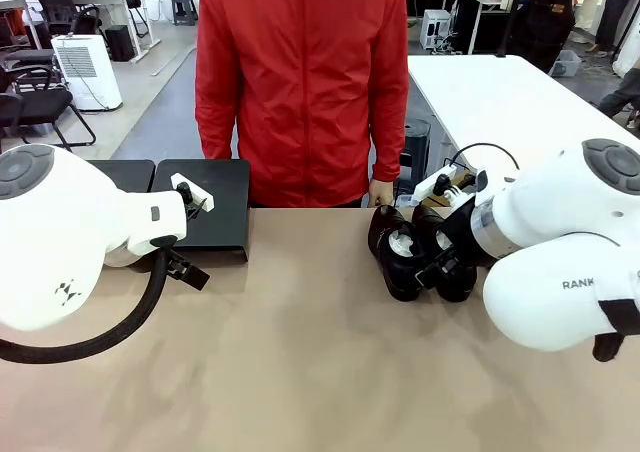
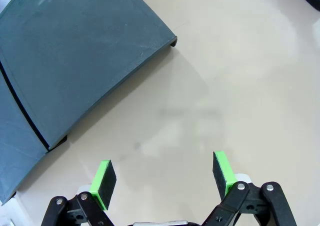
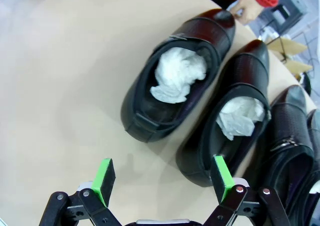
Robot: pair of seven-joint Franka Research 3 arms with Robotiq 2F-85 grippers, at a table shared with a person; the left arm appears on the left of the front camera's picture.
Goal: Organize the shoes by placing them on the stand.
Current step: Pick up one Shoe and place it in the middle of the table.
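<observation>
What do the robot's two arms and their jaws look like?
Both arms are white and rounded, with grey round joint caps. The left arm has a thick black cable and a small dark mark; the right arm bears grey letters "RANK". The jaws are black linkages with bright green pads.

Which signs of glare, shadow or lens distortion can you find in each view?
Front view: soft, diffuse shadows lie on the table. Left wrist view: the edge of the stand bows into a curve, a wide-angle distortion. Right wrist view: bright highlights glint on the toes of the glossy shoes.
</observation>
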